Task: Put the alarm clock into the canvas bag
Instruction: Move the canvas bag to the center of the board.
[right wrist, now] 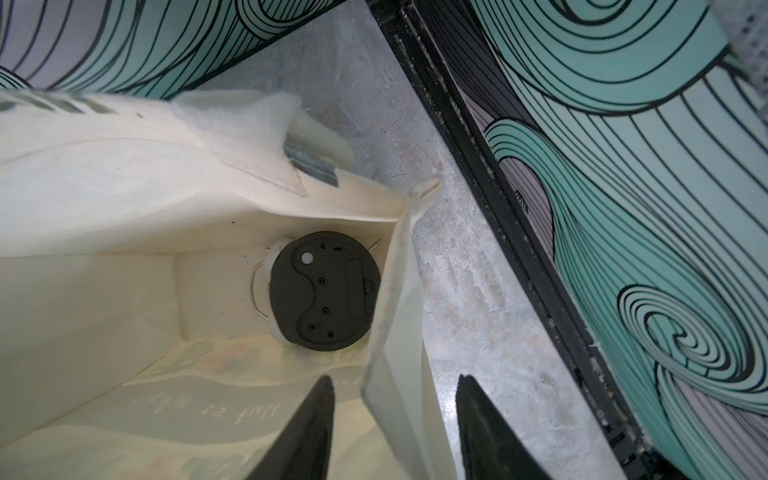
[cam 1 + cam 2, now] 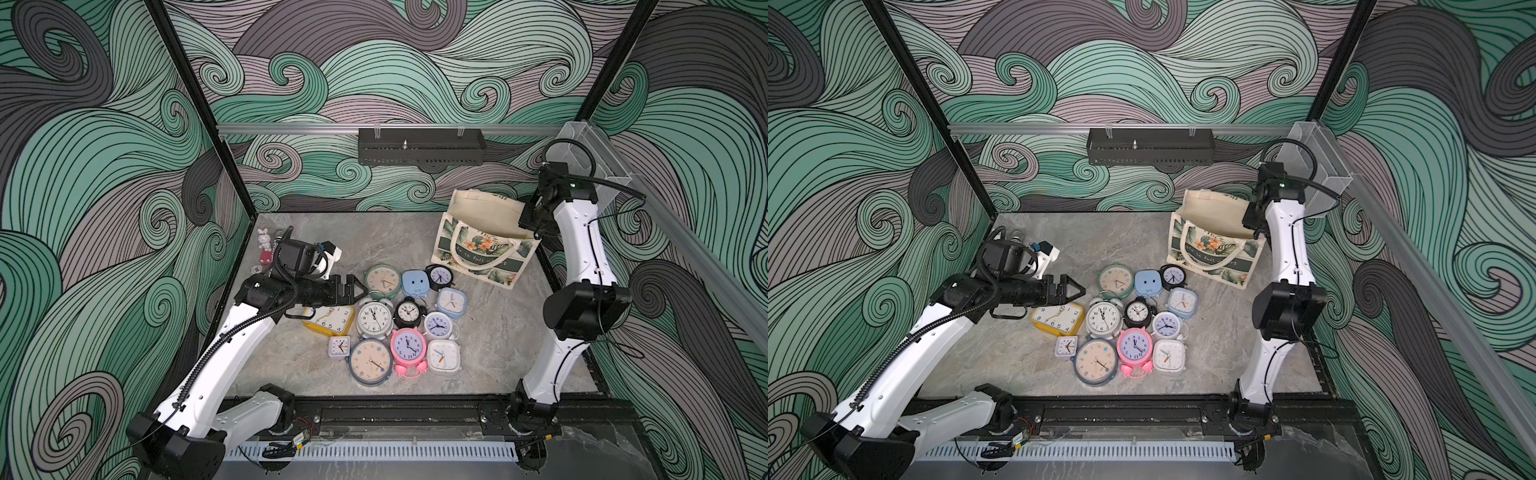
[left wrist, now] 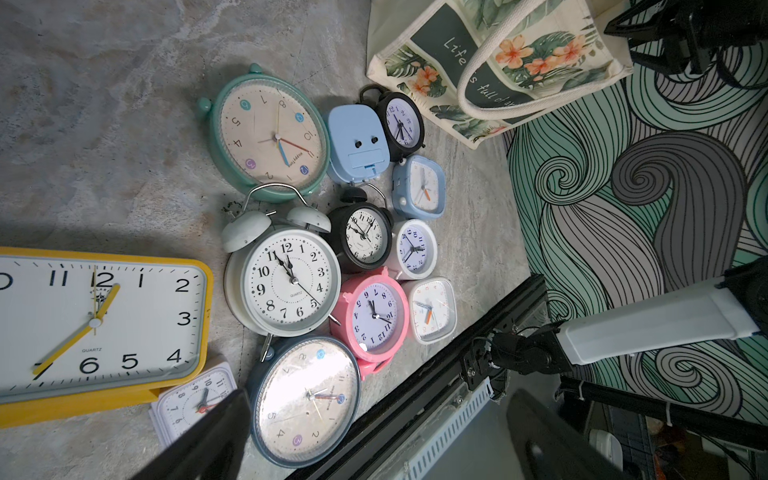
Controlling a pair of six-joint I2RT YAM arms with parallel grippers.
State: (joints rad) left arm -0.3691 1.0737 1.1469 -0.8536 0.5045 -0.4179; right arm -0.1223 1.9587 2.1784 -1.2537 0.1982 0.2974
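One alarm clock point(image 1: 324, 291) lies face down in the canvas bag point(image 2: 478, 249); a dozen other clocks point(image 2: 374, 318) lie on the table point(image 2: 311, 365). My right pincer point(image 1: 395, 377), spread, straddles the bag's side wall. My left pincer point(image 2: 358, 287) hovers spread above them.

A small white rabbit figure point(image 2: 264, 239) stands on the grey marbled tabletop point(image 2: 374, 241), well behind the left fingers point(image 2: 1073, 281). A black perforated tray point(image 2: 419, 151) hangs far above them.

Overhead stereo pair, close wrist views
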